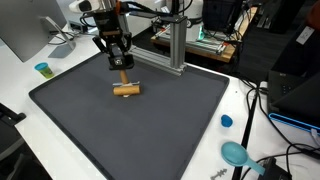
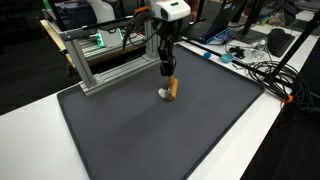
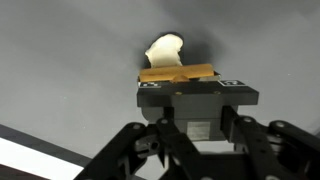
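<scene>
A white table (image 1: pixel 20 95) is seen in both exterior views. Most of its top is covered by a dark grey mat (image 1: pixel 150 130). Along the far edge of the mat, an aluminium frame (image 1: pixel 176 45) of square bars is set up, and it is shown at the back of the mat in an exterior view (image 2: pixel 100 65) as well.

The gripper (image 1: pixel 121 68) is hung straight down over the mat, just in front of the frame. In the wrist view, the gripper (image 3: pixel 190 80) is shown with its jaws pressed together on a wooden piece (image 3: pixel 178 73), which is pinched across between the pads.

The wooden piece (image 1: pixel 126 89) is found low down at the mat under the gripper, near the mat's far half. Whether it is rested on the mat or lifted just clear cannot be told. A small cream lump (image 2: pixel 163 94) is seen touching one end of it, and it is shown beyond the wood in the wrist view (image 3: pixel 165 50).

Off the mat, a teal scoop (image 1: pixel 236 153), a teal cup (image 1: pixel 42 69) and a blue cap (image 1: pixel 226 121) are laid on the table, well apart from the gripper.
</scene>
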